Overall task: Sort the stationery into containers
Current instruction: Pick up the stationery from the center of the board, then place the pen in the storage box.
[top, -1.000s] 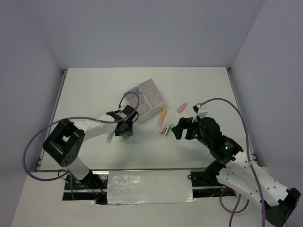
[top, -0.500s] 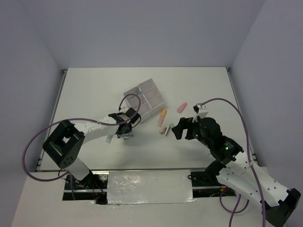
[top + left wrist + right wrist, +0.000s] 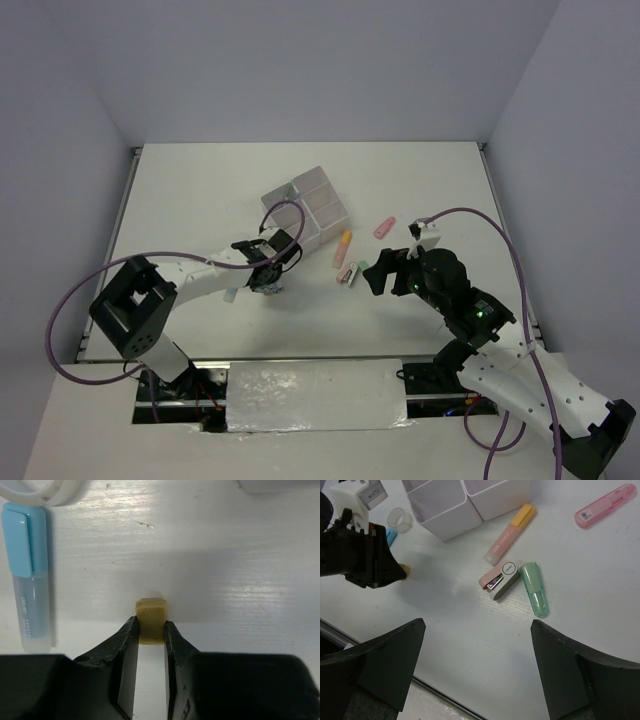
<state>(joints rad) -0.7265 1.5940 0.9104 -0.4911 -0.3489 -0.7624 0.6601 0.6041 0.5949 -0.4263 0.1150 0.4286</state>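
Observation:
My left gripper [image 3: 151,625] is shut on a small tan eraser block [image 3: 151,615] low over the table, in front of the white six-compartment organiser [image 3: 308,205]. In the top view this gripper [image 3: 268,280] is just near-left of the organiser. A blue highlighter [image 3: 27,575] and a clear tape roll [image 3: 45,490] lie to its left. My right gripper [image 3: 476,630] is open and empty, held above the table. Beyond it lie a pink-grey mini stapler [image 3: 500,579], a green piece [image 3: 535,587], an orange-pink highlighter [image 3: 510,534] and a pink piece [image 3: 605,505].
The organiser's near walls [image 3: 470,500] stand between the two arms' work areas. The left arm's purple cable [image 3: 285,215] loops over the organiser's near corner. The table's front edge [image 3: 380,652] lies to the near side of the right gripper.
My left gripper has moved a little right, and its jaws now hold the eraser. The right arm has not moved.

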